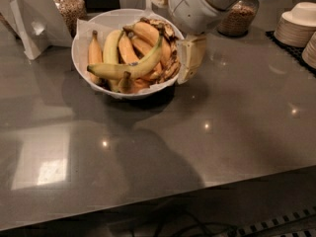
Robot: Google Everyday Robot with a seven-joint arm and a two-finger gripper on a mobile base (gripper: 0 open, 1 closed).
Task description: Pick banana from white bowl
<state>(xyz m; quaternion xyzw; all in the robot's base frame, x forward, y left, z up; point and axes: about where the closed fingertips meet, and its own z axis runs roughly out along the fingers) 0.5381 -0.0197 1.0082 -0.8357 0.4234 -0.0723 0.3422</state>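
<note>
The white bowl (79, 43) stands on the grey counter at the back, left of centre, lined with white paper. The long yellow-green banana (133, 69) lies across the top of the pile in it, stem end up at the right, with a small dark sticker mid-length. Shorter orange-yellow bananas (95, 53) and brown-speckled ones (170, 65) lie under and beside it. My gripper (190, 58) hangs from the white arm just outside the bowl's right rim, at about the rim's height, beside the speckled bananas. It holds nothing.
Glass jars of grain stand behind the bowl at the left (69, 6) and to the right behind my arm (239, 16). Stacks of white dishes (296, 23) sit at the far right. A white folded stand (29, 26) is at the far left. The counter's front edge (197, 189) runs across below.
</note>
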